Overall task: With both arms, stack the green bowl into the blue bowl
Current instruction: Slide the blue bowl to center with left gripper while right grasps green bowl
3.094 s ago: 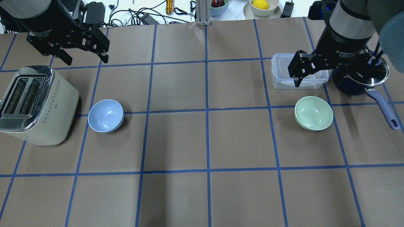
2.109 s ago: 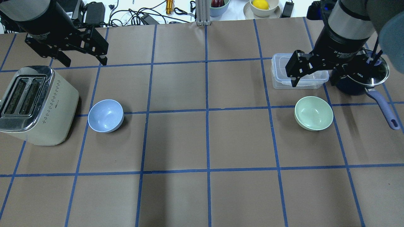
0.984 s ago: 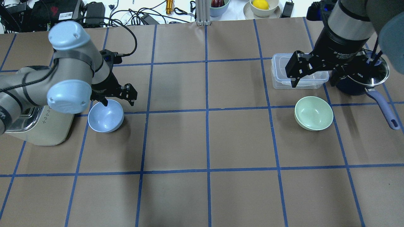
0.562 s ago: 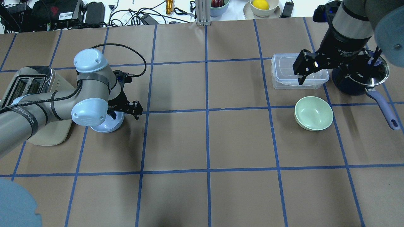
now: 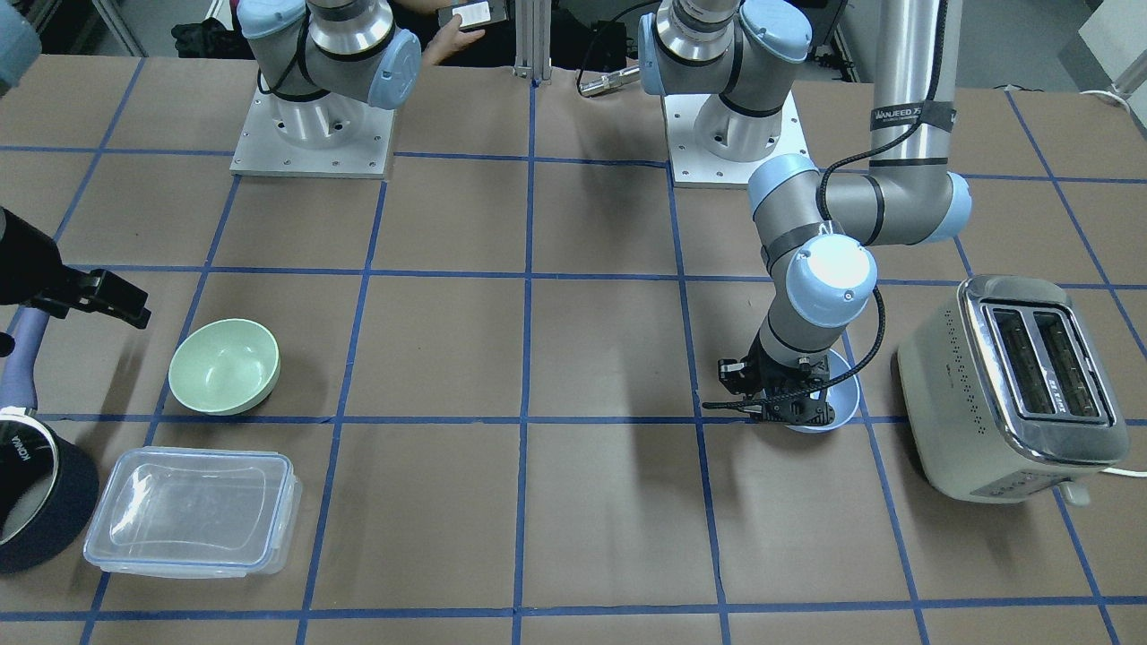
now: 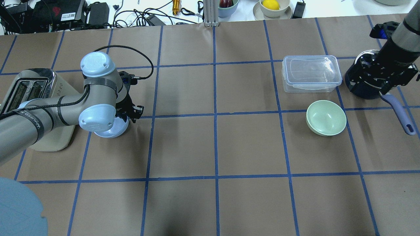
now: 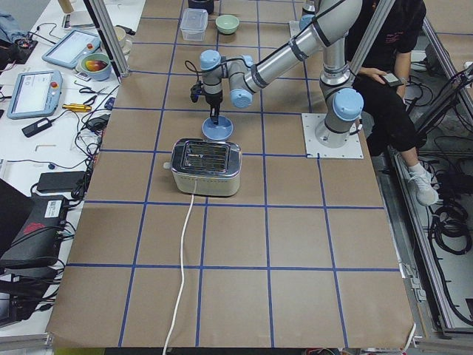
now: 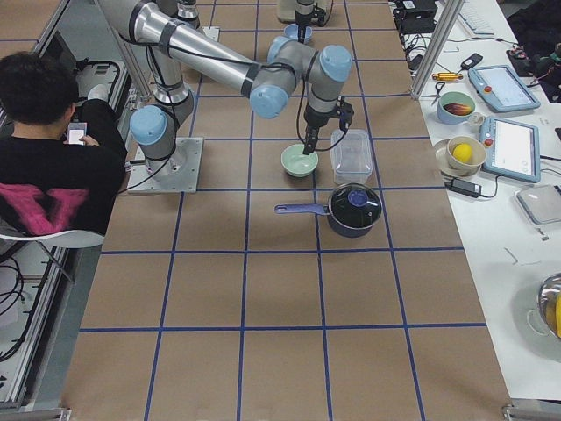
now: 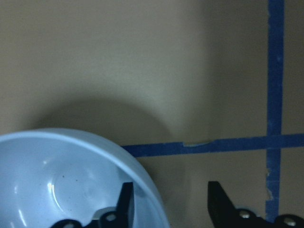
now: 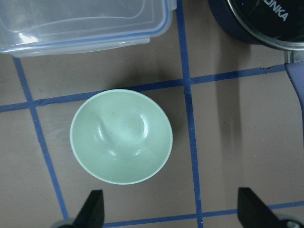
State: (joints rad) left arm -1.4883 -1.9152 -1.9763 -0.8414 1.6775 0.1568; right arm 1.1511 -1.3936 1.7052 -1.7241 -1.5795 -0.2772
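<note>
right gripper (image 10: 171,209) moved rightward, left gripper (image 9: 170,204) narrowed

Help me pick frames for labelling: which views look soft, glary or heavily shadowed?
Left wrist view: soft throughout, with a broad dark shadow on the paper beside the blue bowl. Right wrist view: sharp, with mild highlights inside the green bowl and glare on the clear container. Overhead view: crisp, except a defocused blue-grey blob in the bottom-left corner.
</note>
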